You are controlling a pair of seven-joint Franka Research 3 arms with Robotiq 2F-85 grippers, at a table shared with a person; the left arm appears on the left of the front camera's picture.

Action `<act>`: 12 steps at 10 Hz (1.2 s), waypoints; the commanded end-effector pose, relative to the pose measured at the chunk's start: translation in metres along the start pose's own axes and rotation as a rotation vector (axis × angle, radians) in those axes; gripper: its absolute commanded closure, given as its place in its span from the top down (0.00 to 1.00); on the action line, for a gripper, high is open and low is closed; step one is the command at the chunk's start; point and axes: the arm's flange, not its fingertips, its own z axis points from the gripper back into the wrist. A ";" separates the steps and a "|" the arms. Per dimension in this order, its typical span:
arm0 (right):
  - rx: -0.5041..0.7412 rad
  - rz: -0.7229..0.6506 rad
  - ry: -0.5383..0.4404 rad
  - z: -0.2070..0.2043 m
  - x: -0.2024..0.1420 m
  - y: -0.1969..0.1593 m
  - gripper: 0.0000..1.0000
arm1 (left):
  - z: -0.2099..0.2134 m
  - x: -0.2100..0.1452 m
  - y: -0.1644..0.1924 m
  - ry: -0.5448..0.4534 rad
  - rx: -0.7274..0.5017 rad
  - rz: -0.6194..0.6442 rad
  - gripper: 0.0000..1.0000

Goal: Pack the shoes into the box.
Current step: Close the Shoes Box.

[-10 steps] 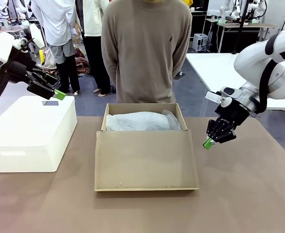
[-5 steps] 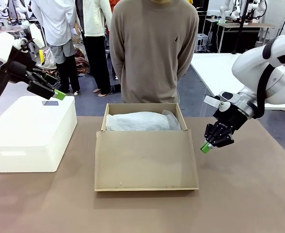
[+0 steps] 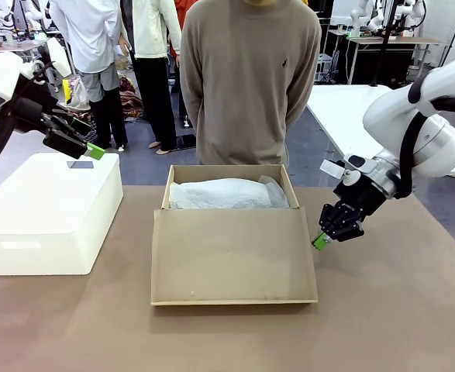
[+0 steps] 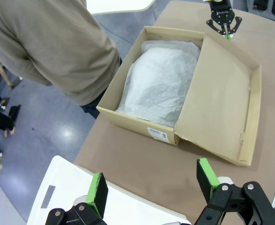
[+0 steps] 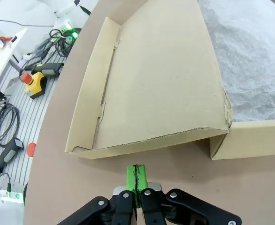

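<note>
Right gripper (image 3: pixel 318 241), pinched shut and empty, has slid left and down to just beside the lid (image 3: pixel 231 256), probably to fold it shut. Left gripper (image 3: pixel 87 138) stays wide above the white bin (image 3: pixel 49 205). Mid-table, the box (image 3: pixel 225 171) runs left-right with its lid flopped toward the robot; tissue (image 3: pixel 223 194) covers the inside, so can't tell if the shoes lie under it.

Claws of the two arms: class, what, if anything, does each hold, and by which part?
Nothing is held. The right claw is shut, empty, beside the shoebox lid; the left claw hangs open over the white box.
</note>
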 end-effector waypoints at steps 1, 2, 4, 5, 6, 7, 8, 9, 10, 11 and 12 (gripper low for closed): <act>-0.038 0.058 -0.018 -0.009 -0.008 -0.011 0.00 | 0.000 -0.002 0.001 -0.011 -0.011 -0.011 1.00; -0.033 0.056 -0.018 -0.011 -0.010 -0.014 0.00 | 0.000 -0.002 0.001 -0.011 -0.011 -0.011 1.00; -0.031 0.052 -0.023 -0.016 -0.013 -0.020 0.00 | 0.000 -0.002 0.001 -0.011 -0.011 -0.011 1.00; -0.025 0.054 -0.030 -0.018 -0.013 -0.023 0.00 | 0.000 -0.002 0.001 -0.011 -0.011 -0.011 1.00; -0.024 0.059 -0.034 -0.020 -0.012 -0.025 0.00 | 0.000 -0.002 0.001 -0.011 -0.011 -0.011 1.00; -0.026 0.062 -0.036 -0.023 -0.011 -0.025 0.00 | 0.000 -0.002 0.001 -0.011 -0.011 -0.011 1.00; -0.019 0.064 -0.037 -0.026 -0.010 -0.025 0.00 | 0.000 -0.002 0.001 -0.011 -0.011 -0.011 1.00; -0.011 0.070 -0.039 -0.029 -0.009 -0.026 0.00 | 0.000 -0.002 0.001 -0.011 -0.011 -0.011 1.00; -0.008 0.076 -0.045 -0.031 -0.008 -0.026 0.00 | 0.000 -0.002 0.001 -0.011 -0.011 -0.011 1.00; 0.012 0.085 -0.059 -0.033 -0.005 -0.025 0.00 | 0.000 -0.002 0.001 -0.011 -0.011 -0.011 1.00; 0.031 0.092 -0.068 -0.035 -0.003 -0.022 0.00 | 0.000 -0.002 0.001 -0.011 -0.011 -0.011 1.00</act>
